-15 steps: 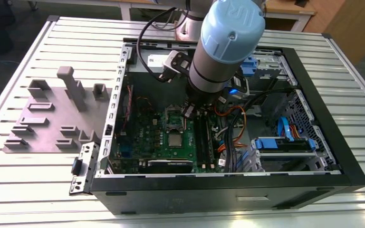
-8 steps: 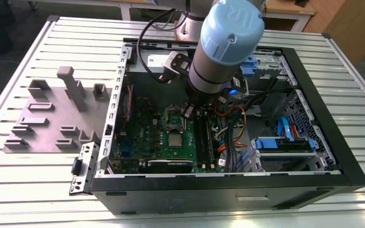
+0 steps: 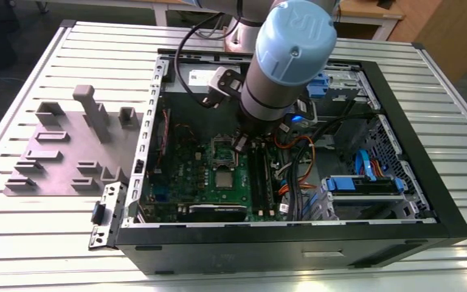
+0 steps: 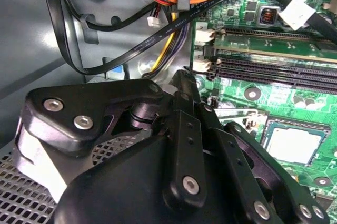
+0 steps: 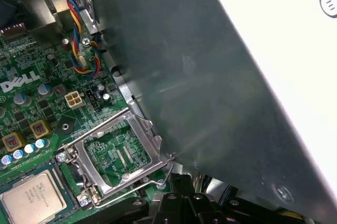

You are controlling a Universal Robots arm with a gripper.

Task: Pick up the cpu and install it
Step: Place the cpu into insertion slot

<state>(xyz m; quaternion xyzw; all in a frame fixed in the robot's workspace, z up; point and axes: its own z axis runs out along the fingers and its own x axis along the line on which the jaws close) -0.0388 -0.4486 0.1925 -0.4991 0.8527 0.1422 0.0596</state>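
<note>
The cpu (image 3: 224,178) lies flat, silvery top up, in its socket on the green motherboard (image 3: 189,176) inside the open computer case. It also shows as the cpu (image 4: 292,145) in the second wrist view and the cpu (image 5: 32,199) in the first. Beside it the metal socket frame (image 5: 118,150) stands flipped open, its wire lever alongside. My gripper (image 3: 240,145) reaches down into the case just past that frame. Its black fingers (image 4: 181,79) look drawn together with nothing between them. The gripper (image 5: 179,184) sits close to the lever's end; I cannot tell whether they touch.
A grey tray with raised blocks (image 3: 63,152) rests on the slatted table at the exterior view's left. Black and coloured cables (image 4: 158,24) hang near the gripper. Memory slots (image 4: 274,69), blue drive brackets (image 3: 363,182) and the grey case wall (image 5: 210,77) crowd the board.
</note>
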